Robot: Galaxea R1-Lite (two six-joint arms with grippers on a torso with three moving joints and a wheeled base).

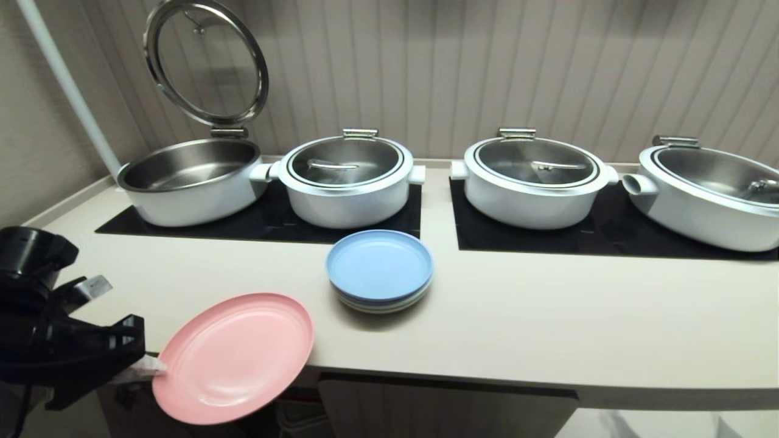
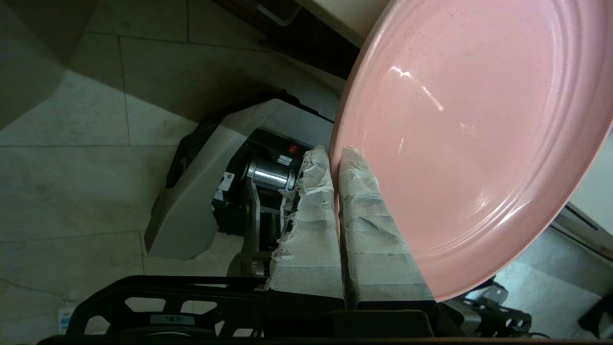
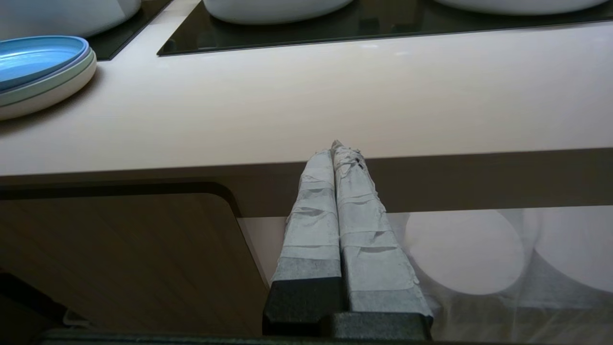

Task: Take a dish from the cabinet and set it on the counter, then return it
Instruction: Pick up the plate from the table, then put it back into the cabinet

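Observation:
The pink dish hangs in the air at the front edge of the counter, partly over it and partly past it, tilted a little. My left gripper is shut on the dish's near left rim. In the left wrist view its taped fingers pinch the rim of the dish between them. The cabinet shows below the counter edge, with a dark gap under the dish. My right gripper is shut on nothing, parked low in front of the cabinet door.
A stack of plates topped by a blue one sits mid-counter, just right of the dish. Several white pots stand behind on black cooktop panels; the leftmost pot has its lid raised. A wall closes the left side.

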